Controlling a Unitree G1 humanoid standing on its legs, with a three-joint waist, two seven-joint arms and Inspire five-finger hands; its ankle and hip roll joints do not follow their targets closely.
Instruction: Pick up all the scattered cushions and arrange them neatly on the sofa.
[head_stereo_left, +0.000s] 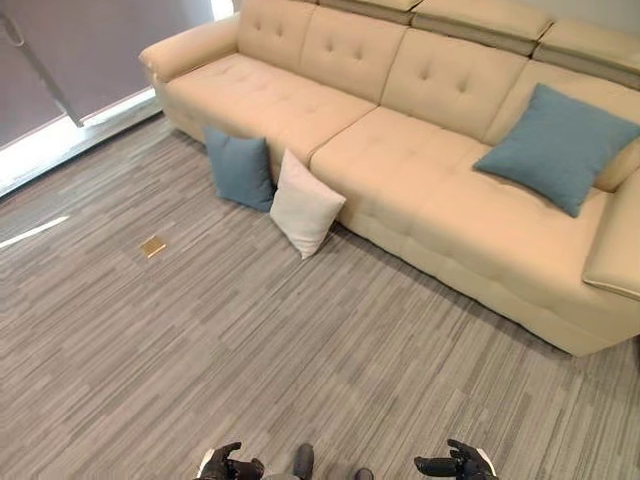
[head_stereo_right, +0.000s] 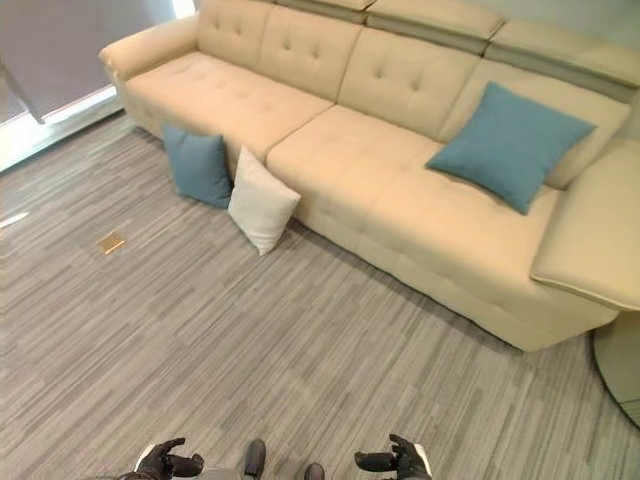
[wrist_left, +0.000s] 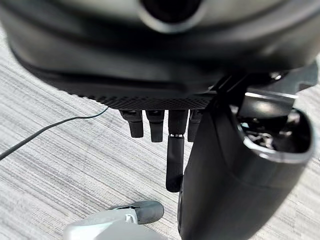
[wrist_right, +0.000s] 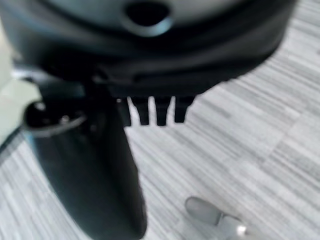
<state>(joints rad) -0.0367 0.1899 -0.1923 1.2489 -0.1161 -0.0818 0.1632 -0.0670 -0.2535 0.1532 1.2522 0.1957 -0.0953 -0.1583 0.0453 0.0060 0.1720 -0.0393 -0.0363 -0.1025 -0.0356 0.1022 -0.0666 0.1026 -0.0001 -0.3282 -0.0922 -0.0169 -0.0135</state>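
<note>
- A blue cushion (head_stereo_left: 240, 166) and a white cushion (head_stereo_left: 305, 203) lean against the sofa (head_stereo_left: 420, 190) front on the floor.
- Both look soft and light; pinch an upper corner.
- Left hand (head_stereo_left: 225, 465) and right hand (head_stereo_left: 460, 463) hang relaxed and empty, near.

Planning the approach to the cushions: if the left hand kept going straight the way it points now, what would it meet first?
Probably nothing soon. The left hand hangs empty over bare carpet. Further ahead stands the white cushion, leaning on the sofa; depth is unclear.
</note>
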